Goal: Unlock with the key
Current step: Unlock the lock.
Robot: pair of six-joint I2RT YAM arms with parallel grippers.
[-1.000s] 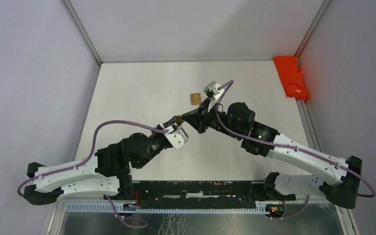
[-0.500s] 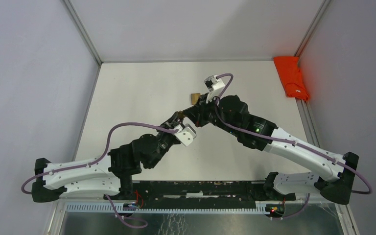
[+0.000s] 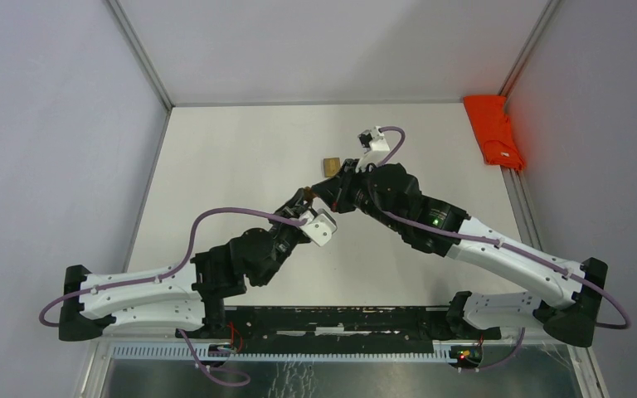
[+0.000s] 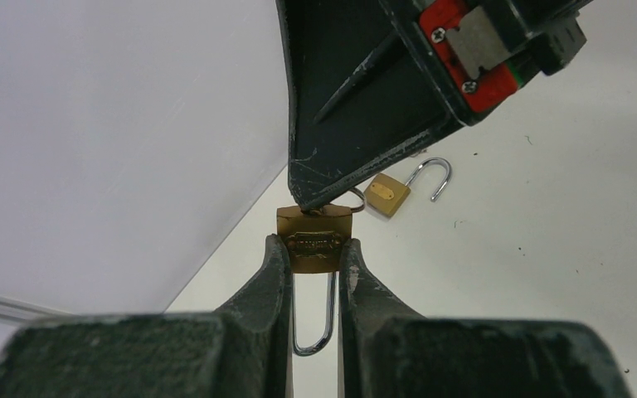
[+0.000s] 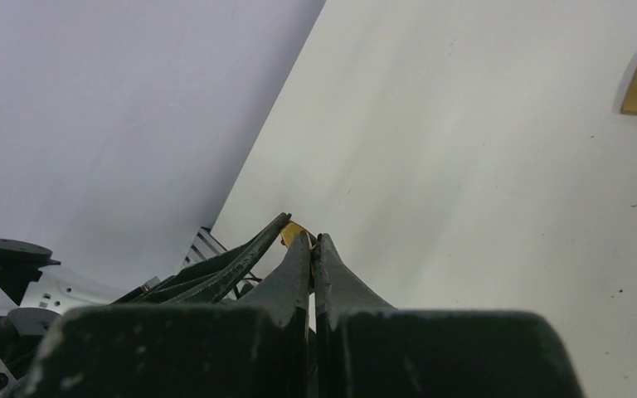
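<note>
A brass padlock [image 4: 313, 240] hangs above the table with my left gripper [image 4: 313, 250] shut on its body, its steel shackle [image 4: 315, 332] pointing back between the fingers. My right gripper [image 4: 317, 197] is shut and its tip presses on the padlock's far end. A thin metal ring [image 4: 357, 200] shows beside that tip; the key itself is almost wholly hidden between the fingertips. In the top view both grippers meet at mid-table, left [image 3: 303, 198] and right [image 3: 321, 188]. In the right wrist view, the shut right gripper [image 5: 313, 240] touches the brass padlock [image 5: 293, 231].
A second brass padlock [image 3: 330, 165] lies on the white table behind the grippers, its shackle swung open [image 4: 435, 176]. A folded red cloth [image 3: 495, 130] lies at the table's far right edge. Grey walls enclose the table on left, back and right.
The right wrist has turned and pushed further back over the table while the left arm has reached forward with it. Both grips are unchanged, with the tip still at the padlock.
</note>
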